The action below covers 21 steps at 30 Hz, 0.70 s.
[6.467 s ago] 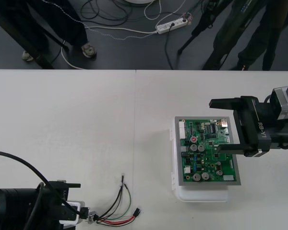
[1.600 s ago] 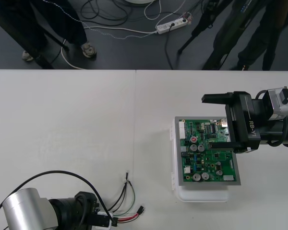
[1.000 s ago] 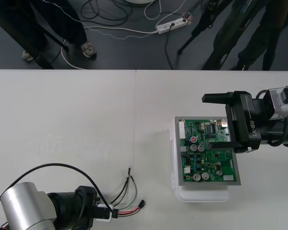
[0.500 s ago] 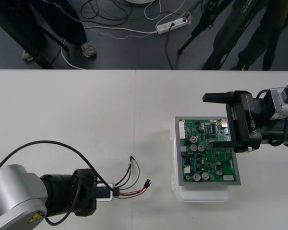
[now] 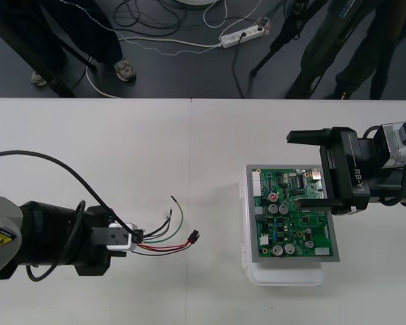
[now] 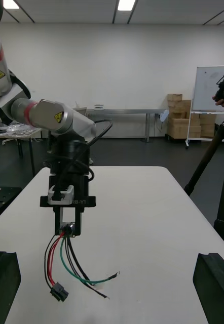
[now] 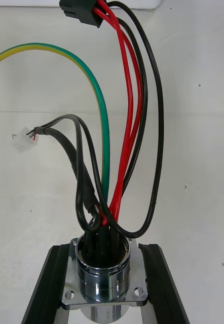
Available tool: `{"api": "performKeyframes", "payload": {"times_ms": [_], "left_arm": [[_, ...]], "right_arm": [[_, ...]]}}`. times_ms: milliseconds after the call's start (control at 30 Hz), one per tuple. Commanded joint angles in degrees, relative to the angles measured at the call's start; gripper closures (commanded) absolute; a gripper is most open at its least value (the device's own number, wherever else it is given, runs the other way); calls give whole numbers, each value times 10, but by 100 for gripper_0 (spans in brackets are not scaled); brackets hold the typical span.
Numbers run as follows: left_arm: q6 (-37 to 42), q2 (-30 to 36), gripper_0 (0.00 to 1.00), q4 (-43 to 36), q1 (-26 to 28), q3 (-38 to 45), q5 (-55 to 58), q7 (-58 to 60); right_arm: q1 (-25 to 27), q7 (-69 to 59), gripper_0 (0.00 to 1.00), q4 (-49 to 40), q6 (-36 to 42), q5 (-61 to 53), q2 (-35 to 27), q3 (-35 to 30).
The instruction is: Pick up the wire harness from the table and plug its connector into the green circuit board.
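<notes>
Fingers (image 7: 48,288) of the left tool (image 5: 130,237) are clamping together on the round metal socket (image 7: 103,276) of the wire harness (image 5: 164,235). That choice is leaving the thin wires and the small black plug (image 5: 194,235) free to lead. The red, black and green strands are fanning out from the socket toward 3 o'clock, with the plug riding at their far tip and pointing at the green circuit board (image 5: 284,217). Judging from the right wrist view, where the wires are drooping below the left tool, the harness is hanging mostly clear of the worktop (image 5: 122,149). Whether the plug is brushing the surface cannot be told. In the front view the left tool is sitting at about 8 o'clock on the worktop and the board, on its white base (image 5: 284,276), at about 4 o'clock. The plug is lying between them, well apart from the board and not in it. A small white connector (image 5: 166,215) on a side branch and the loose end of the green wire (image 7: 105,152) are straying toward 11 o'clock of the plug. The right tool (image 5: 295,170) is hovering over the board's 2 o'clock corner with its fingers standing wide apart, gripping nothing. It is probably standing there to steady the board or to take the plug, since a hold on the socket is giving the left tool little command of the limp plug end. The plug is needing to travel toward 3 o'clock before any insertion.
</notes>
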Motion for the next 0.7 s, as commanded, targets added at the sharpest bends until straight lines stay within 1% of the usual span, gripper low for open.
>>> {"api": "performKeyframes", "payload": {"times_ms": [33, 167, 333, 500, 700], "left_arm": [[-132, -46, 100, -20, -23, 76, 44, -6], [-210, -86, 100, -20, -41, 133, 68, -9], [-213, -133, 100, -20, -67, 194, 84, -9], [-213, -172, 100, -20, -89, 237, 100, -4], [-213, -185, 100, -20, -108, 264, 126, 6]], "right_arm": [[-14, -5, 0, -4, -4, -11, 6, -18], [-14, -9, 0, -4, -4, -11, 5, -23], [-14, -11, 0, -4, -4, -10, -2, -25], [-14, -11, 0, -4, -4, -11, -2, -25], [-14, -14, 0, -4, -4, -12, -4, -25]]}}
